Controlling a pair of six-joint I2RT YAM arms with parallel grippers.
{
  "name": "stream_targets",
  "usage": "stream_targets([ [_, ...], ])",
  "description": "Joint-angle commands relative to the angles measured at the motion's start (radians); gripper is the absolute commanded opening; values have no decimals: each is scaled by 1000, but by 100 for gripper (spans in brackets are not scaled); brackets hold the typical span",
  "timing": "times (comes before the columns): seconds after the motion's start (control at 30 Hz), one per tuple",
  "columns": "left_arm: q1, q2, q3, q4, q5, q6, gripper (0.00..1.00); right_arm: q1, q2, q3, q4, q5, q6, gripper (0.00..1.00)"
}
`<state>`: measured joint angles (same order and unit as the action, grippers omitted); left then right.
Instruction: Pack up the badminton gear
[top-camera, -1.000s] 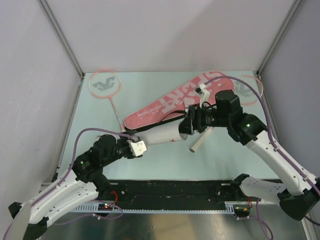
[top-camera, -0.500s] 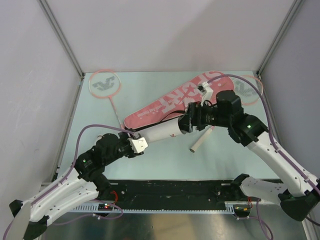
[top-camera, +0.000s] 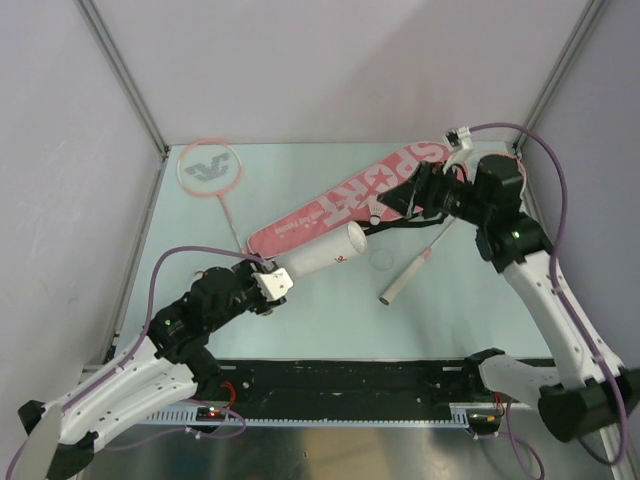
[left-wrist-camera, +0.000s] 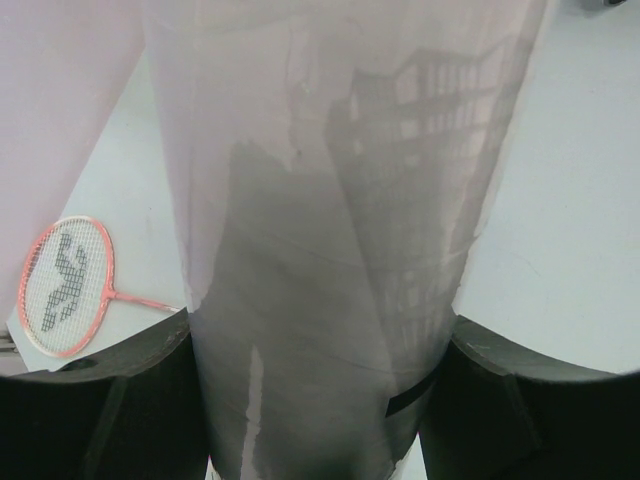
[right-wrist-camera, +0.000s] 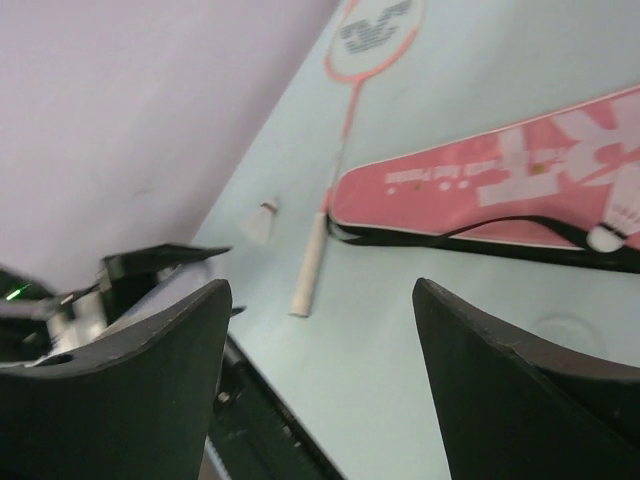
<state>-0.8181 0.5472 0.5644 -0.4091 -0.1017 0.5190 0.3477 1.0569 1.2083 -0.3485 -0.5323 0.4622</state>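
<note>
The left jaws pinch the white tube (top-camera: 325, 257) at its near end, long axis aimed up-right at the SPORT bag (top-camera: 330, 208), over which the right jaws hover spread, apparently empty.

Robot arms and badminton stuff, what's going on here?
They are packing up badminton gear, and nothing is in the bag yet. The left gripper is clamped on one end of a white tube. The right gripper is open and empty, above the pink bag. Two rackets lie on the table, one far left and one near the right arm.
</note>
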Motion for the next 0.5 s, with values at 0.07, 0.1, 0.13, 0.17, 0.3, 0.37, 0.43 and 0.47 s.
stream_targets([
  [0.07, -4, 2, 36, 71, 14, -47, 51, -118, 250, 3, 156, -48, -106, 77],
  [0.1, -4, 3, 38, 73, 24, -51, 51, -140, 288, 5, 182, -53, -118, 76],
  [0.13, -3, 3, 39, 75, 31, -55, 51, -156, 339, 9, 201, -52, -126, 75],
  [0.17, -4, 3, 40, 78, 38, -58, 51, -172, 384, 15, 215, -47, -138, 74],
  [0.3, -4, 2, 39, 81, 46, -62, 51, -214, 613, 110, 224, -71, -186, 72],
  [0.37, -5, -3, 38, 81, 43, -63, 51, -223, 716, 171, 236, -110, -188, 72],
  [0.43, -4, -11, 34, 82, 43, -63, 51, -228, 810, 227, 255, -138, -178, 73],
  [0.47, -5, -15, 31, 82, 42, -61, 51, -230, 857, 266, 262, -152, -170, 73],
])
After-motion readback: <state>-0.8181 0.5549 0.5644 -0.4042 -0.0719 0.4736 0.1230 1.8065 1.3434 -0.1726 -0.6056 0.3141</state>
